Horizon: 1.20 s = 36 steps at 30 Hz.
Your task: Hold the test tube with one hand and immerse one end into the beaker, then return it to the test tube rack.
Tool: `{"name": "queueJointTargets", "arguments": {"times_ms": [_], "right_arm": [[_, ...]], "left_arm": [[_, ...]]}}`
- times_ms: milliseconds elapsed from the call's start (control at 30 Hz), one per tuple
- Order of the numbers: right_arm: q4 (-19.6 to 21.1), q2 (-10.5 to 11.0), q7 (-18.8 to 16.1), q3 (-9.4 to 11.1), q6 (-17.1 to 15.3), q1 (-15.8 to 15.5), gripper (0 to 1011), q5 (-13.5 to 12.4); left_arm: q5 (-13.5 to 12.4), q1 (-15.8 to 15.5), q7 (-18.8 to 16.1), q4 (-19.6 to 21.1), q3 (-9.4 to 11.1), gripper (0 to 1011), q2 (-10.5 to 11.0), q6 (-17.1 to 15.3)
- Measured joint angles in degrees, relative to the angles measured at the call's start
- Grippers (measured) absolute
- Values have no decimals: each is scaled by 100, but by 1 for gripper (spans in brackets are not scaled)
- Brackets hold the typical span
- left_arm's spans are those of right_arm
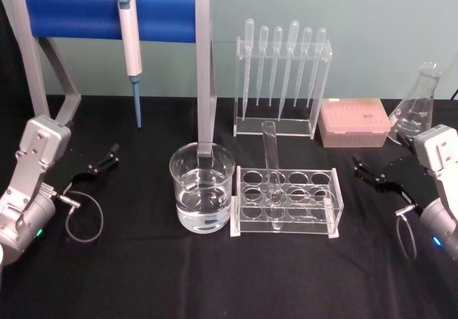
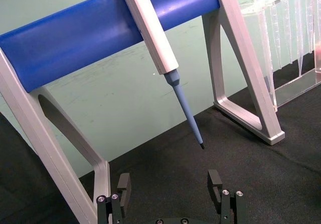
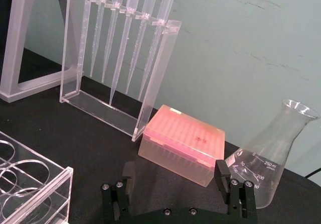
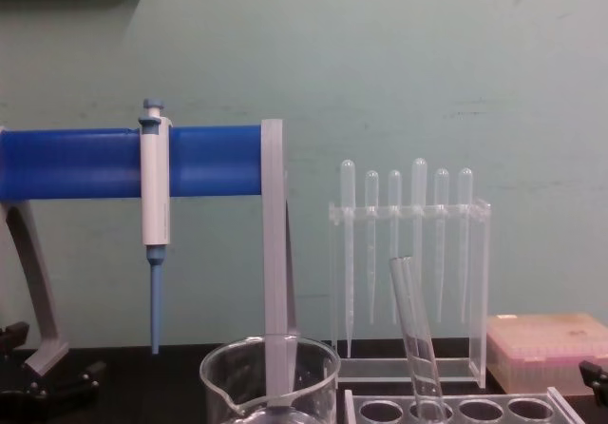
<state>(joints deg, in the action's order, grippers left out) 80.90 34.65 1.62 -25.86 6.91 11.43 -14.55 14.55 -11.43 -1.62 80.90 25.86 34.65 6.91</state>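
Observation:
The test tube [image 1: 271, 163] stands tilted in a hole of the clear acrylic rack [image 1: 333, 199] at table centre; in the chest view the test tube [image 4: 415, 337] leans leftward. The beaker [image 1: 202, 188], partly filled with clear liquid, sits just left of the rack, and the beaker [image 4: 271, 378] shows low in the chest view. My left gripper [image 1: 109, 157] rests open at the far left, well away from the beaker, with nothing between the fingers of the left gripper [image 2: 169, 186]. My right gripper [image 1: 360, 169] hangs open to the right of the rack, and the right gripper [image 3: 173, 180] holds nothing.
A grey stand with a blue bar [image 1: 79, 13] carries a white-and-blue micropipette [image 1: 132, 51] at back left. Behind the rack stands a pipette holder [image 1: 283, 83] with several plastic pipettes. A pink tip box [image 1: 354, 121] and an Erlenmeyer flask [image 1: 416, 104] sit at back right.

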Motion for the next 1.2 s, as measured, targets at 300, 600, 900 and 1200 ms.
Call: {"name": "queueJointTargets", "arguments": {"times_ms": [300,600,900,1200], "right_arm": [[0,0,0,0,0,0,1000,0],[0,0,0,0,0,0,1000,0],[0,0,0,0,0,0,1002,0],[0,0,0,0,0,0,1002,0]], "left_arm": [[0,0,0,0,0,1000,0,0],[0,0,0,0,0,1000,0,0],[0,0,0,0,0,1000,0,0],[0,0,0,0,0,1000,0,0]]}}
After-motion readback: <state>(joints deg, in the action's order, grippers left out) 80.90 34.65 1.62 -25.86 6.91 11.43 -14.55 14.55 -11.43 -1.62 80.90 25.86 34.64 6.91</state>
